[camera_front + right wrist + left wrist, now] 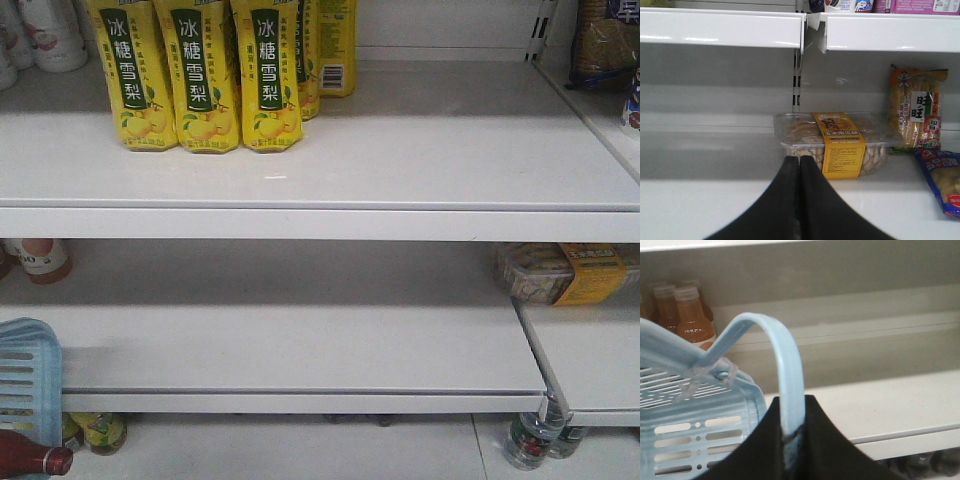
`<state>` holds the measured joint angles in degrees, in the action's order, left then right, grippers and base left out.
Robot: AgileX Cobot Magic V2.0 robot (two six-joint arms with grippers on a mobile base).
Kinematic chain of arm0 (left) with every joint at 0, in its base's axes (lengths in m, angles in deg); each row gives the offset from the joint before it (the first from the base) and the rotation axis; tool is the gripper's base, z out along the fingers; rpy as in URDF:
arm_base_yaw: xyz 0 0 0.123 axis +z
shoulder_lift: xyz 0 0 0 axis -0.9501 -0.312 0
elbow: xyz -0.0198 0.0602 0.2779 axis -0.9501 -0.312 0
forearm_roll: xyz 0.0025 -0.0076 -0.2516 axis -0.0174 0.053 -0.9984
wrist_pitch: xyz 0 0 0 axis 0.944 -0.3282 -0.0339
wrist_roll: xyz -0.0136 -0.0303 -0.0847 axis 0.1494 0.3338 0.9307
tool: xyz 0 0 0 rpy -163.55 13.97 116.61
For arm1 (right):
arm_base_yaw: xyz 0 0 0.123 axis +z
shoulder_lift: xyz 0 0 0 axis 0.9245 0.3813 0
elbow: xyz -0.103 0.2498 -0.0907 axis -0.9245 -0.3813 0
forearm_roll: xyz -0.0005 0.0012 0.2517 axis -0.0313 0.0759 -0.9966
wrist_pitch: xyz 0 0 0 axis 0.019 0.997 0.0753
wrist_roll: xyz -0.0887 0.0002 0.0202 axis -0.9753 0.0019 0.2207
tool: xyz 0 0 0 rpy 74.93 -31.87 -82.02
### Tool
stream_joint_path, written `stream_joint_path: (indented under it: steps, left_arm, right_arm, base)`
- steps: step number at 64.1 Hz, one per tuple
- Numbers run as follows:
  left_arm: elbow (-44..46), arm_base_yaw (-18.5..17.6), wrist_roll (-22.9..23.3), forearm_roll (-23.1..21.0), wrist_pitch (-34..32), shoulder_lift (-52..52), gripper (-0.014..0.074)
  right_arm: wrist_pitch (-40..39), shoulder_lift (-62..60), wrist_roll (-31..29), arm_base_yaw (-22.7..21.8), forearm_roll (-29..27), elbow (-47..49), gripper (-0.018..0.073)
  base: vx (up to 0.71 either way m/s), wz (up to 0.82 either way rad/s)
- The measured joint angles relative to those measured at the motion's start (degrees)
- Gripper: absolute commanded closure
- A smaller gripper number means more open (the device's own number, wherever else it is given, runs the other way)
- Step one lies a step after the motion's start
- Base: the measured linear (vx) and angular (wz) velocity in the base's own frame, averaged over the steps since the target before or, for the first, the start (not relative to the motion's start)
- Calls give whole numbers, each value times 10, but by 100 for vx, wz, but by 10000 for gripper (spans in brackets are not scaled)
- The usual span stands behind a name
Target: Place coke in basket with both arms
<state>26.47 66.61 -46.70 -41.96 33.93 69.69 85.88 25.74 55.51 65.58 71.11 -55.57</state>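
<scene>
The light blue basket (25,380) shows at the lower left edge of the front view. The coke (30,458) lies on its side just below the basket's slotted wall, red cap pointing right; I cannot tell whether it is inside. In the left wrist view my left gripper (792,407) is shut on the basket's curved blue handle (787,370), with the basket (700,425) hanging to its left. My right gripper (799,161) is shut with nothing in it, in front of the lower shelf. Neither gripper shows in the front view.
Yellow cartons (200,75) stand on the upper shelf. A clear snack tray with a yellow label (835,142) sits just beyond my right gripper, with snack bags (917,107) to its right. Orange drink bottles (687,315) stand behind the basket. Bottles (530,440) stand below the shelf.
</scene>
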Motion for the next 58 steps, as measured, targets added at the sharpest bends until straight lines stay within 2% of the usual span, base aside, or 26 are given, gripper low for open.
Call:
stream_joint_path:
  steps: [14, 33, 58]
  left_arm:
    - [0, 0, 0, 0, 0, 0, 603]
    - [0, 0, 0, 0, 0, 0, 603]
    - [0, 0, 0, 0, 0, 0, 603]
  right_arm:
    - [0, 0, -2, 48, 0, 0, 568]
    - [0, 0, -2, 42, -22, 0, 568]
    - [0, 0, -2, 42, -24, 0, 568]
  base:
    - [0, 0]
    - [0, 0]
    - [0, 0]
